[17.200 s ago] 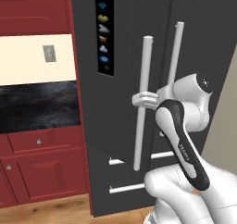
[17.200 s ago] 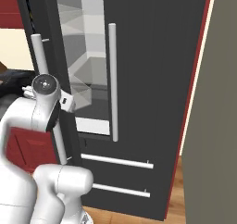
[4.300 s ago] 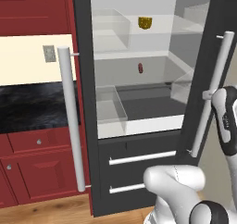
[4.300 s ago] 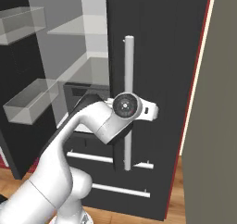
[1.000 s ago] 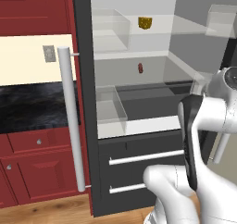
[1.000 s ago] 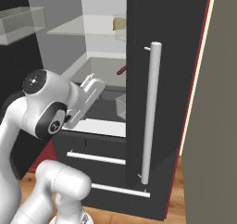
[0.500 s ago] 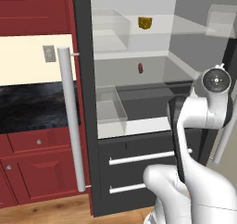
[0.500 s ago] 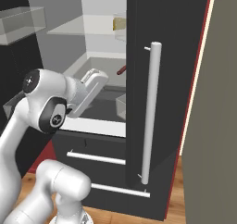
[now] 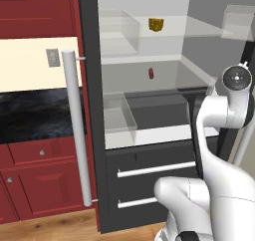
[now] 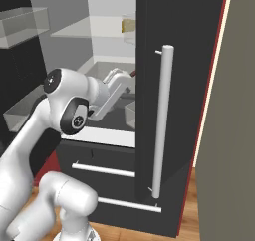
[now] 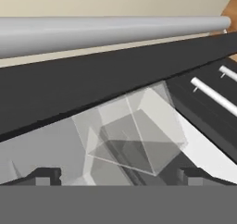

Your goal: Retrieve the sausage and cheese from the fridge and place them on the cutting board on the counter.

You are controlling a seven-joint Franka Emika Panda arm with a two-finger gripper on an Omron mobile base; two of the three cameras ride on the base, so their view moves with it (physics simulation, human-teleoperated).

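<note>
The fridge (image 9: 149,150) is seen with both doors swung open, pale interior exposed, where a few seconds back the arm was still parked at the right door's bar handle (image 10: 160,120). Since then the arm has been pulled off that handle and swung inward; over the last second the elbow has been lifted and the wrist turned toward the opening, so in the right base view the forearm is now angled into the fridge at mid-shelf height. The gripper (image 11: 118,174) is spread wide, nothing held between its tips (only clear bin walls and the dark door edge are seen past them in the hand view). The cheese (image 9: 156,25) is sitting on the upper shelf, toward the back; it is also glimpsed in the right base view, partly cut off by the door edge. The sausage (image 9: 151,73) is standing on the shelf below, well apart from the clear bin (image 9: 119,114) at lower left. Neither item has been touched. The door-opening step is judged still under way, the gripper now at the inside of the right door to push it further open. The counter (image 9: 35,118) is visible at left; no cutting board can be made out there.
</note>
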